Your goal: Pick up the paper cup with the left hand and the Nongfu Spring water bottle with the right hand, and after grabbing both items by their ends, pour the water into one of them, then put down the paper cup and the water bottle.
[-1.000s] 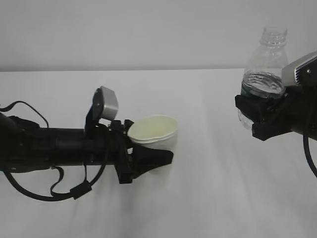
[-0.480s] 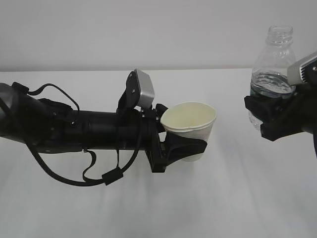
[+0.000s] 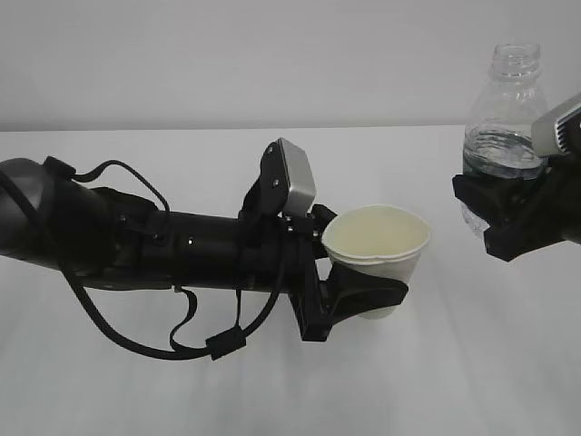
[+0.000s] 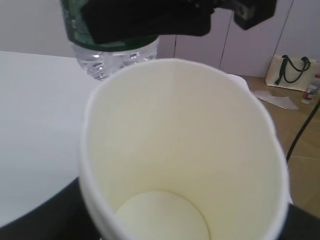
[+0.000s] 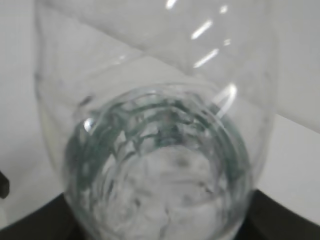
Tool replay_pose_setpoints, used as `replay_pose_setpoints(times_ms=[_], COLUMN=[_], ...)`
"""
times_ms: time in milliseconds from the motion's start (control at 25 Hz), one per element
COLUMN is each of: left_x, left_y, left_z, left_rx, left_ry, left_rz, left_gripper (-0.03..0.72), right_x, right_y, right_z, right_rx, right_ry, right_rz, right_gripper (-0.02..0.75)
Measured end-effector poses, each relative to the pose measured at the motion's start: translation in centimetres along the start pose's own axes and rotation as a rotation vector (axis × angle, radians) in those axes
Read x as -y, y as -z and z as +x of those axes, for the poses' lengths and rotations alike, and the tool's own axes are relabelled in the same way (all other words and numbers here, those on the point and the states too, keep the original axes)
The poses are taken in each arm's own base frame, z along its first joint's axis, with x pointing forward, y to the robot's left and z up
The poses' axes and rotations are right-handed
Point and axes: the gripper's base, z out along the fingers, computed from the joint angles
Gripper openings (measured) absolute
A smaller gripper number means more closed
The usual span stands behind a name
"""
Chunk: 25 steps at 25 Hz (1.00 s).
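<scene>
My left gripper [image 3: 368, 298] is shut on the white paper cup [image 3: 378, 257], held upright above the table at centre right. The cup [image 4: 185, 155] fills the left wrist view and its cream inside looks empty. My right gripper [image 3: 507, 213] is shut on the lower body of the Nongfu Spring water bottle [image 3: 505, 118], which stands upright and uncapped at the right edge, water level about halfway up. The bottle [image 5: 160, 150] fills the right wrist view, seen from above. A small gap separates cup and bottle. The bottle's green label [image 4: 80, 22] shows just beyond the cup's rim.
The white table [image 3: 182, 381] lies under both arms. Black cables [image 3: 136, 336] loop below the left arm. Beyond the table's far edge, a brown floor with a small bag [image 4: 292, 72] and a dark cable [image 4: 302, 127] shows in the left wrist view.
The left arm has carried the cup rightward and higher, toward the bottle. The right arm with the bottle has shifted slightly right and up, then held nearly still.
</scene>
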Motion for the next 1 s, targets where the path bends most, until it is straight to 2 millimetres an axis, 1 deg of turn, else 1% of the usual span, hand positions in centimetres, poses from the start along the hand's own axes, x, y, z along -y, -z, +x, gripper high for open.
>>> replay_pose_setpoints(times_ms=[240, 400, 520, 720, 1000], left_x=[1.4, 1.3, 1.3, 1.3, 1.3], left_y=[-1.0, -1.2, -1.2, -1.2, -1.2], left_z=[-0.1, 0.5, 0.4, 0.2, 0.2], left_rx=[-0.004, -0.011, -0.004, 0.017, 0.019], left_ry=[-0.006, 0.026, 0.034, 0.041, 0.043], left_rz=[0.043, 0.040, 0.037, 0.039, 0.040], left_gripper=[0.476, 0.476, 0.476, 0.476, 0.476], right_x=[0.0, 0.1, 0.1, 0.1, 0.2], right_y=[0.0, 0.4, 0.7, 1.2, 2.3], right_z=[0.0, 0.0, -0.2, -0.3, -1.1], right_rx=[-0.008, -0.033, -0.024, -0.045, -0.031], right_ry=[0.002, 0.007, 0.015, 0.080, 0.065], right_rz=[0.002, 0.017, 0.020, 0.014, 0.040], right_gripper=[0.420, 0.420, 0.420, 0.420, 0.419])
